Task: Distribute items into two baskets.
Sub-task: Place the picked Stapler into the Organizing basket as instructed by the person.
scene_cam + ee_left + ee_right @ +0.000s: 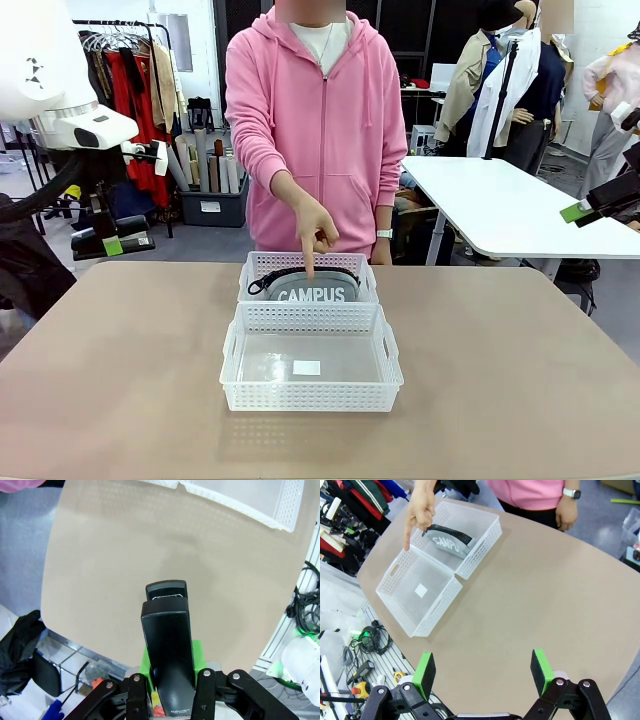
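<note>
Two white perforated plastic baskets on beige desk; grey "CAMPUS" fabric pouch in far one. Left gripper pinches small black stapler; right gripper spread.

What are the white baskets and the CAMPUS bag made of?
The near basket and far basket look like hard, slightly see-through white plastic: their walls are a moulded lattice of little holes. The grey CAMPUS pouch looks like soft matte fabric, probably woven cloth, since it sags and shows no shine.

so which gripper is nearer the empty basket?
Hard to call; both are raised off to the sides. Left gripper, holding the stapler, seems marginally nearer the empty basket than the right gripper.
</note>
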`<state>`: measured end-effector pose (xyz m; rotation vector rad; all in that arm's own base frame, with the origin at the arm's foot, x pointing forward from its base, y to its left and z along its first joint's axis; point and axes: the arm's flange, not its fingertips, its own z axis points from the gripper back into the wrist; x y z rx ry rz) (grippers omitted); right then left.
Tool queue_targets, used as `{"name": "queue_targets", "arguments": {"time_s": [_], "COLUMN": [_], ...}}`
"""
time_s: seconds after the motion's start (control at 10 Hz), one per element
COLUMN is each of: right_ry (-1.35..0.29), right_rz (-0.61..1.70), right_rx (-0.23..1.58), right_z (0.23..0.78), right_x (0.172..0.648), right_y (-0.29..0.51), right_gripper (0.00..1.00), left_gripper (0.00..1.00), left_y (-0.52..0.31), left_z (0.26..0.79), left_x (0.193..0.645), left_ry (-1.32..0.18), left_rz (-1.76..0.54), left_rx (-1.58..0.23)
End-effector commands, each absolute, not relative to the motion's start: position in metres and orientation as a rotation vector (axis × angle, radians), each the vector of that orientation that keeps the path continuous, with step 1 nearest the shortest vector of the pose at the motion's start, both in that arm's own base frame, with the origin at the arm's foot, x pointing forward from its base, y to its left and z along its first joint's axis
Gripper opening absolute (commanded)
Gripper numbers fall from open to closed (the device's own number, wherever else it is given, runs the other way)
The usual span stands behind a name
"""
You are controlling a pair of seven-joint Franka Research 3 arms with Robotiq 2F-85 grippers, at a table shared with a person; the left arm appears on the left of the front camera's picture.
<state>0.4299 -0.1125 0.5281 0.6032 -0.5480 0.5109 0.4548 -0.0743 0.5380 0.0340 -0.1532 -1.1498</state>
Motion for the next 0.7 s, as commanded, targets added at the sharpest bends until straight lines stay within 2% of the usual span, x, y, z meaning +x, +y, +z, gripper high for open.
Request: {"name": "queue_targets", "arguments": {"time_s": [0.0,0.6], "right_ry": [-0.551,-0.551], "right_rz": [0.51,0.51], "right_rx": [0.604,0.604], "right_z": [0.529,0.529], "right_x": [0.429,0.429], "right_y": [-0.112,-0.112], "right_gripper": [1.0,1.0], "left_gripper": [0.1,0.1], "left_y": [-0.08,-0.134], "left_z": [0.536,0.494], "left_x": [0.453,0.438], "left_ry": [-0.136,-0.169], "left_rz": [-1.179,-1.356], "left_rx": [0.046,-0.07]}}
